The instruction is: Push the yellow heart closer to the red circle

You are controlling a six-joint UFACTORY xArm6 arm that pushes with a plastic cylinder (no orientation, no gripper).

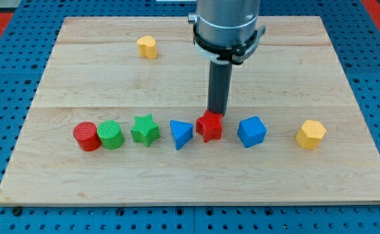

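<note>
The yellow heart (147, 47) lies near the view's top, left of centre. The red circle (86, 136) stands at the left end of a row of blocks low on the board. My tip (215, 114) is at the top edge of the red star (209, 126) in the middle of that row, touching it or nearly so. The tip is far to the right of and below the yellow heart, and far to the right of the red circle.
The row, from left to right after the red circle: green circle (111, 134), green star (145, 130), blue triangle (181, 134), red star, blue cube (252, 132), yellow hexagon (311, 134). The wooden board (196, 182) lies on a blue pegboard.
</note>
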